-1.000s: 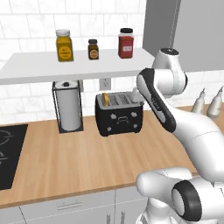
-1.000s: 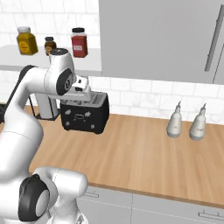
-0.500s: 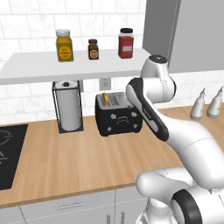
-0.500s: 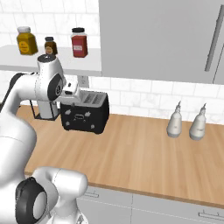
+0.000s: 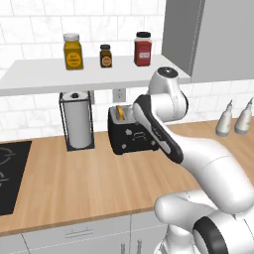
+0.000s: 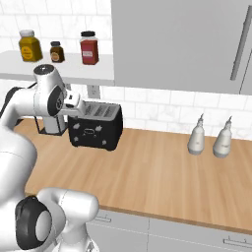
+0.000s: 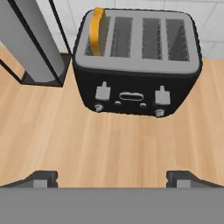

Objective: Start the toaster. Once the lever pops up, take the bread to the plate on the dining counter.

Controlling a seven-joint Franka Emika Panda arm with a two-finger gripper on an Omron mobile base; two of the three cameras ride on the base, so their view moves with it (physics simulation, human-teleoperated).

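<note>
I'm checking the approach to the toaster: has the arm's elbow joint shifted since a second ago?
Yes. In the left base view the round elbow joint has swung left, from right of the cabinet's edge toward the toaster, which has stayed put.

one toaster (image 7: 136,65), one bread (image 7: 97,29) slice, three jars (image 5: 104,55), two bottles (image 6: 197,139), one paper towel roll (image 5: 78,123)

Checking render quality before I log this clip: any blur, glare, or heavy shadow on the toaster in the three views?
Hand view: toaster crisp, evenly lit, no glare; bread edge sharp in the leftmost slot; claw tips dark, wide apart. Left base view: toaster slightly soft, partly behind the arm, not shaded by the shelf. Right base view: toaster clear, flat lighting, no shadow on the counter.
</note>
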